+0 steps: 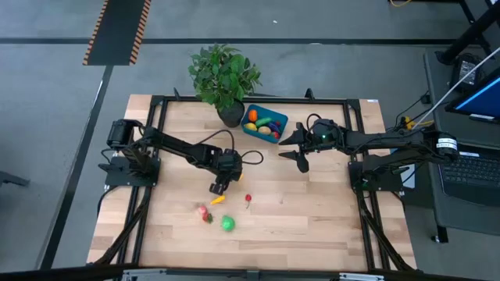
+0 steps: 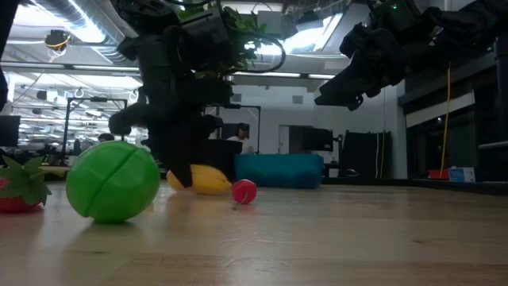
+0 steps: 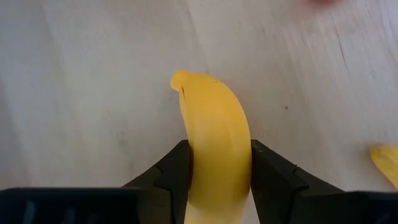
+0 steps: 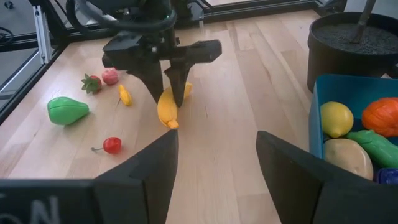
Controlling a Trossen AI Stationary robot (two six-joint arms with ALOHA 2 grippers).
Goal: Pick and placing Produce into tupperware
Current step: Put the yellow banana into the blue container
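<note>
Left gripper (image 1: 219,187) | pinching banana (image 3: 214,143) across its middle, near bench centre | banana's long axis is running crosswise to my fingers (image 3: 171,180) | container (image 1: 266,123) is lying toward far edge, beside plant pot (image 1: 231,115) | right gripper (image 1: 301,148) is hovering spread beside container, nearer it.

No brand, number or sign can be read on any object. The only lettering is a partial pale marking at the edge of the right wrist view, on the dark housing (image 4: 25,208) behind the right claw's fingers, too cut off to read.
</note>
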